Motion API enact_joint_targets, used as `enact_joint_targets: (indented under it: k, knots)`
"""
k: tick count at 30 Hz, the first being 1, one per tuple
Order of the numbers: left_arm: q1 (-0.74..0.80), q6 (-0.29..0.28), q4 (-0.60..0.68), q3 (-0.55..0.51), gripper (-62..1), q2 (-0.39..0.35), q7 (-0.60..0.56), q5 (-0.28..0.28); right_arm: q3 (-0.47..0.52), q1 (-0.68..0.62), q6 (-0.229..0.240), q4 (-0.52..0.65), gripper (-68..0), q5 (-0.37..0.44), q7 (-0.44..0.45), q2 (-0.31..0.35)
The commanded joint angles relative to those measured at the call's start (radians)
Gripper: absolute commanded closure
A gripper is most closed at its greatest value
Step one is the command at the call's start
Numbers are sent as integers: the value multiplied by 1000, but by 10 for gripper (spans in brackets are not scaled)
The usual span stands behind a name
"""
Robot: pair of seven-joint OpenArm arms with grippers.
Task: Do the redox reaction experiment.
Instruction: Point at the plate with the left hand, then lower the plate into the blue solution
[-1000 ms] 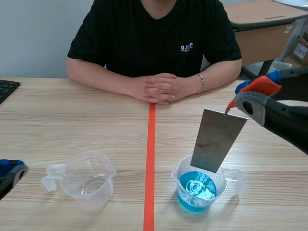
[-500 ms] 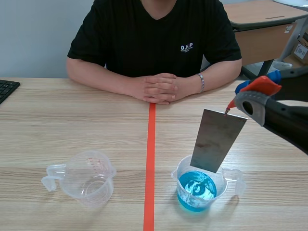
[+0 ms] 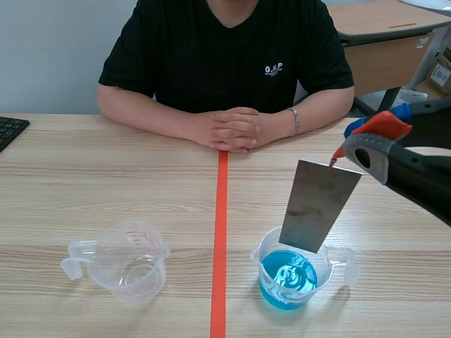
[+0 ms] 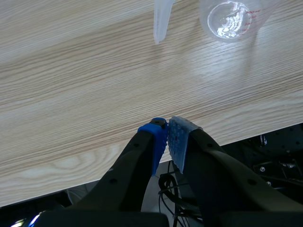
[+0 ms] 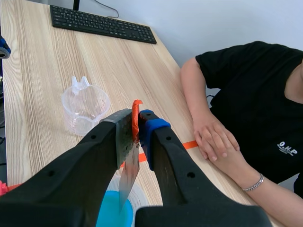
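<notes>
Over the wooden tabletop's (image 3: 106, 183) right half, the right end effector (image 5: 139, 118) pinches a grey metal plate (image 3: 317, 204) over the clear blue-liquid beaker (image 3: 289, 282), dipping likely next.

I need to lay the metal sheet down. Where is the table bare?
Bare wood lies between the empty beaker and the person's hands, from the tape line to the keyboard. Crowded: the blue-liquid beaker, under the hanging metal sheet.
</notes>
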Motion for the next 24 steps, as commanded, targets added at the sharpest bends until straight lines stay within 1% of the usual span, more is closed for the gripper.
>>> enact_joint_targets:
  k: [1,3,9,17,24]
  knots:
    - [0,2,16,5,-57,2,-10,-6,-11,14,0,-6,-15,8,21,5]
    - [0,1,16,5,-57,2,5,-6,-29,29,0,-23,-15,-5,22,5]
    - [0,-2,16,5,-57,2,36,-6,-100,95,0,-95,-15,-10,23,5]
    - [0,-2,16,5,-57,2,43,-6,-202,184,0,-187,-15,-56,23,2]
    - [0,-2,16,5,-57,2,42,-6,-308,281,0,-293,-15,-69,23,2]
